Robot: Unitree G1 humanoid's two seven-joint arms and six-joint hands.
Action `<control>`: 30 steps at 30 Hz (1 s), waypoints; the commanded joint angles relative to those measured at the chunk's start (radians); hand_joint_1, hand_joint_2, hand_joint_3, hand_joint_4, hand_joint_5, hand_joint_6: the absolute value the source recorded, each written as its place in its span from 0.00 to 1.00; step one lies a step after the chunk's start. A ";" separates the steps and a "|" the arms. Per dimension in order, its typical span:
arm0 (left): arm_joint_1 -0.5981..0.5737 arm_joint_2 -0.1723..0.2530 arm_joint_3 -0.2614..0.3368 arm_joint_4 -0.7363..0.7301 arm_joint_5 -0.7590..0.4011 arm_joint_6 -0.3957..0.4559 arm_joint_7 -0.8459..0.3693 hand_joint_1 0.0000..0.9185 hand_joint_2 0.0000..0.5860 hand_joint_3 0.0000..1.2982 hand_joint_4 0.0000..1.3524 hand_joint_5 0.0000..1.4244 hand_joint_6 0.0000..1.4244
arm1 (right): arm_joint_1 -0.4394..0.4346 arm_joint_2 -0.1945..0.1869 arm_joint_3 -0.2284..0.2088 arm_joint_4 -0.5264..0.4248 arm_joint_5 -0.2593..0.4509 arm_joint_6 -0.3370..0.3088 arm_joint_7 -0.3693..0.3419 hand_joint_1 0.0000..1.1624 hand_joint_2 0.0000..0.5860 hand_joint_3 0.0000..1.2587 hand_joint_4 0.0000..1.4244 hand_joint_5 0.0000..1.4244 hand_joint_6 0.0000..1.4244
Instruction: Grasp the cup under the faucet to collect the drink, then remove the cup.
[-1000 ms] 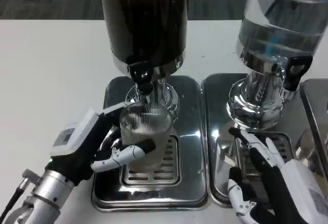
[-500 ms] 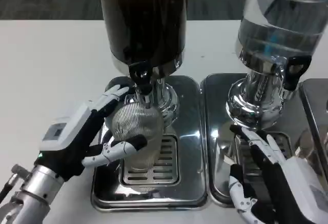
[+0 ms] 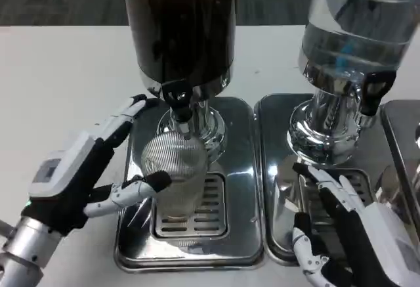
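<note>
Beneath dark dispenser's faucet (image 3: 177, 96): ribbed clear cup (image 3: 174, 175) on drip tray (image 3: 239, 188), positioned to catch drink; left hand (image 3: 85, 169) seemingly touching, fingers spread. Right hand (image 3: 348, 228) idle, open.

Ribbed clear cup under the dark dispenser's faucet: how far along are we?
Done: the ribbed clear cup stands on the steel drip tray below the black faucet. In hand: the left hand is open beside it, one fingertip at its wall, no grip. Left: withdraw the hand, fill, remove. The right hand hovers over the neighbouring tray.
</note>
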 commanded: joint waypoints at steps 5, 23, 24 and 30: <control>0.103 0.077 0.123 -0.158 -0.331 -0.072 -0.244 0.00 0.15 0.13 0.08 0.14 0.14 | -0.003 -0.002 0.014 0.019 0.006 -0.009 -0.007 0.46 0.99 0.12 0.07 0.02 0.14; 0.114 0.104 0.305 -0.486 -1.171 0.483 -1.072 0.00 0.12 0.17 0.11 0.17 0.14 | -0.021 -0.011 0.005 0.043 0.031 -0.020 -0.005 0.46 0.99 0.12 0.07 0.03 0.13; 0.104 0.109 0.311 -0.495 -1.196 0.539 -1.112 0.00 0.12 0.17 0.11 0.17 0.14 | -0.025 -0.010 0.005 0.045 0.032 -0.019 -0.004 0.46 0.99 0.12 0.07 0.03 0.13; 0.054 0.094 0.367 -0.520 -1.271 0.790 -1.256 0.00 0.09 0.16 0.08 0.13 0.09 | -0.046 -0.003 0.007 0.053 0.040 -0.011 -0.001 0.46 0.99 0.12 0.07 0.03 0.13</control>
